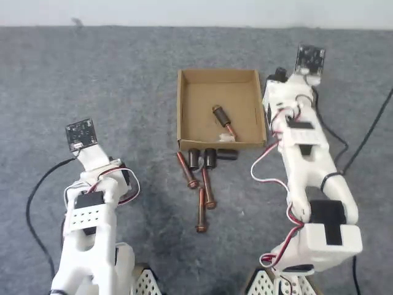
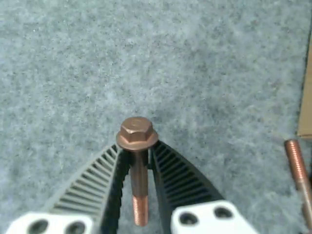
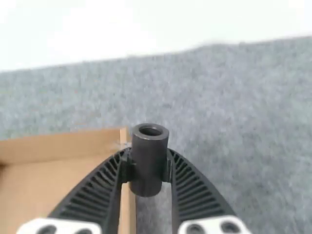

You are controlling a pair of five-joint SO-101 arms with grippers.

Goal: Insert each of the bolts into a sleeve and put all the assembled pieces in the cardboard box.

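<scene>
My left gripper (image 2: 138, 147) is shut on a copper bolt (image 2: 138, 163), hex head outward, above grey carpet; the left arm (image 1: 92, 206) stands at the near left. My right gripper (image 3: 148, 161) is shut on a black sleeve (image 3: 148, 156), bore facing outward, over the right wall of the cardboard box (image 3: 58, 168). The box (image 1: 184, 110) holds one bolt pushed into a sleeve (image 1: 222, 120). In front of it lie three black sleeves (image 1: 195, 158) (image 1: 210, 158) (image 1: 227, 154) and three copper bolts (image 1: 186, 170) (image 1: 208, 187) (image 1: 201, 210).
The right arm (image 1: 304, 147) stretches along the box's right side. Grey carpet (image 1: 123, 80) covers the table, with open room to the left of the box. A loose bolt (image 2: 300, 170) and the box's edge (image 2: 307, 97) lie to the right of my left gripper.
</scene>
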